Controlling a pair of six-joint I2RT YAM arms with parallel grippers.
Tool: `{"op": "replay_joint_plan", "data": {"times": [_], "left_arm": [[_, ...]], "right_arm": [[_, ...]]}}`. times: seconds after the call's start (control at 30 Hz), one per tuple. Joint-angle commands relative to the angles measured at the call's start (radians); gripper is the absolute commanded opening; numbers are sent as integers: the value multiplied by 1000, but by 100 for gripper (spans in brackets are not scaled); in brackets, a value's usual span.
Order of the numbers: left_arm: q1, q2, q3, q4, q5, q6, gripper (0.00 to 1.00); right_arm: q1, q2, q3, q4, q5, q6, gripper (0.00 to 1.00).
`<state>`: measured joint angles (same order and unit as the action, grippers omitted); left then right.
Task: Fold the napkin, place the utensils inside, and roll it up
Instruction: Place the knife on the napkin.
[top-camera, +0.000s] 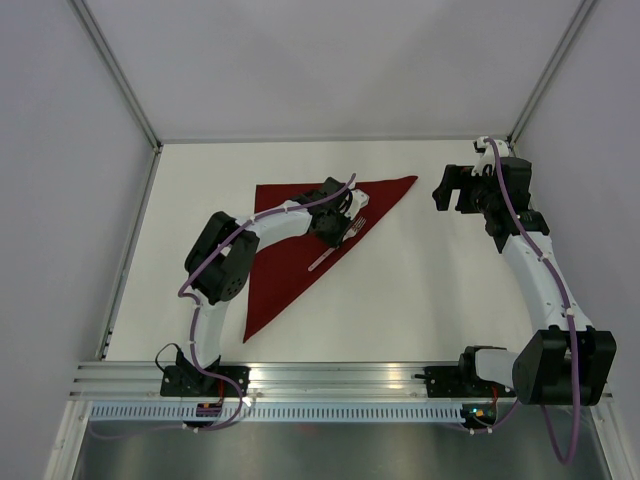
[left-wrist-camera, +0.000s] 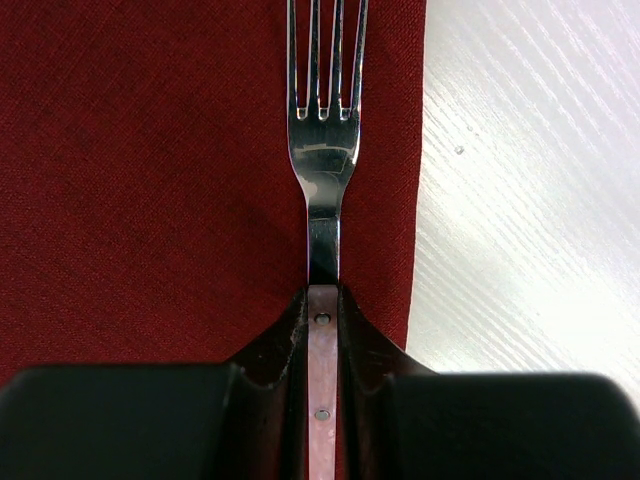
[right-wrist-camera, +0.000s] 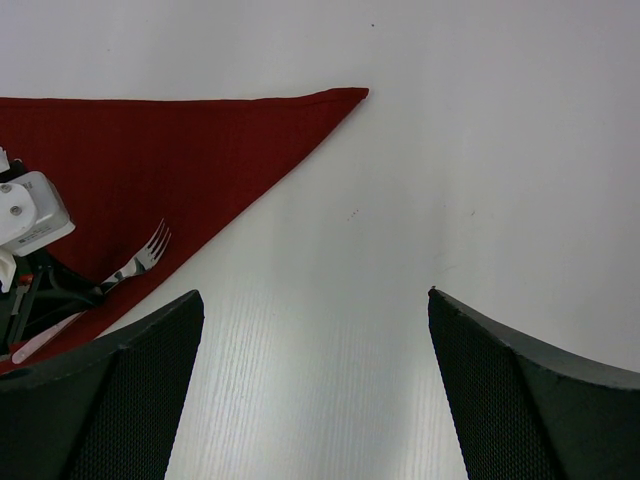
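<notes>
White arms (top-camera: 535, 270), black joints (top-camera: 222, 262) (purple cables (top-camera: 575, 430) alongside)

**Top external view:** fixed high above and behind the two black-and-white robot arms (top-camera: 268, 226), facing down and forward over the whole white wood-grain counter (top-camera: 400, 300) (the widest and most distant view).

**Left wrist view:** looks along the left end effector (left-wrist-camera: 322, 297) from very near the surface. A slim silvery metal fork (left-wrist-camera: 322, 160) and a dark red matte cloth napkin (left-wrist-camera: 150, 180) fill most of the frame.

**Right wrist view:** looks obliquely down past the right end effector (right-wrist-camera: 313, 294) from farther off.

All three views share the fork, the napkin's edge and the bare counter beside it.
</notes>
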<state>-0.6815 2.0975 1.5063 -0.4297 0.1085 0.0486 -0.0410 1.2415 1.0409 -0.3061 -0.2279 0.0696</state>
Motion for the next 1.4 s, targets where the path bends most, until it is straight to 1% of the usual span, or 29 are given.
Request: {"op": "replay_joint_plan", "data": {"times": [0.0,0.2,0.23,0.27,0.53,0.67,0.97,1.0,1.07,1.17,1.23,1.3,1.33,1.37], "left_arm": [[-7,-21,-3,35,10,-38,2],[-9,-24,-9,37,3,-38,3],[-10,-25,-14,43,2,-38,4],[-10,-28,-18,49,2,-39,8],[-16,-50,-27,62,-4,-38,16],[-15,-62,-27,62,-13,-38,23],[-16,-96,-21,63,-33,-38,34],[-18,-102,-20,62,-33,-65,34],[-18,-109,-18,63,-35,-69,37],[-16,-137,-18,69,-38,-75,41],[-16,-172,-20,75,-41,-85,41],[-16,-209,-20,75,-72,-101,42],[-16,-265,-26,74,-90,-122,43],[-16,-296,-26,54,-151,-140,43]], "right_arm": [[6,4,1,19,15,-5,98],[6,3,1,19,15,-8,98],[6,3,1,19,15,-8,98],[6,3,1,18,15,-8,98],[6,1,1,18,15,-8,98],[4,3,1,18,15,-8,98],[6,6,-1,19,13,-7,98],[6,6,-1,19,13,-5,98],[6,6,-1,19,13,-5,98],[6,7,1,19,10,-7,98],[6,9,2,15,2,-7,98],[7,7,13,6,-31,1,98],[7,9,19,-8,-53,4,98],[16,9,34,-14,-107,9,98]]}}
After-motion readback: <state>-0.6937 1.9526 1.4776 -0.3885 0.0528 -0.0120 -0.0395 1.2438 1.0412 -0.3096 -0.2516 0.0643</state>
